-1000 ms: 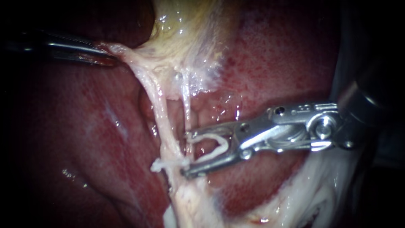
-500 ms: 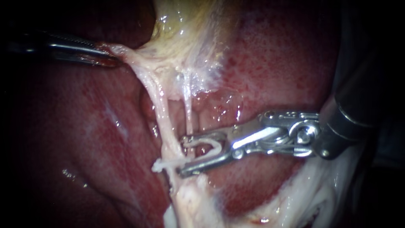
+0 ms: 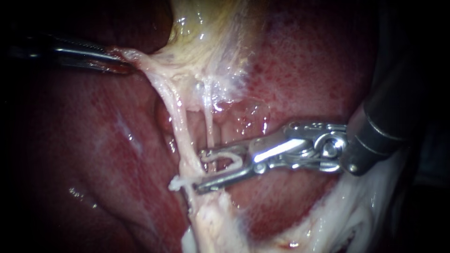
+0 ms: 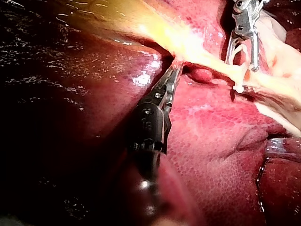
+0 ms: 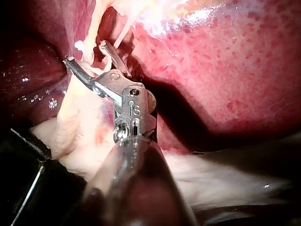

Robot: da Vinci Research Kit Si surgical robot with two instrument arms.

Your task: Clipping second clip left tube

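- Endoscope view: the left instrument (image 3: 123, 65) had its jaws closed on pale tissue (image 3: 143, 63) below the gallbladder (image 3: 206, 37), stretching the left tube (image 3: 180, 131) across the liver (image 3: 117, 140). The right instrument (image 3: 200, 172) held its jaws wide around a loaded clip (image 3: 232, 159). Its tips lay just beside the left tube, level with the placed clip (image 3: 180, 182). The thin right tube (image 3: 209, 129) appeared to cross between the jaws, so closing here would likely catch that tube and miss the left one.
- Left wrist view: the left instrument (image 4: 176, 68) gripped only a narrow edge of the pale tissue. If that edge slipped or tore, the tube would probably go slack.
- Right wrist view: the right instrument (image 5: 85, 52) rested its wide jaws against pale strands, but which strand sat between them could not be told. One tip lay near the placed clip and might snag it.
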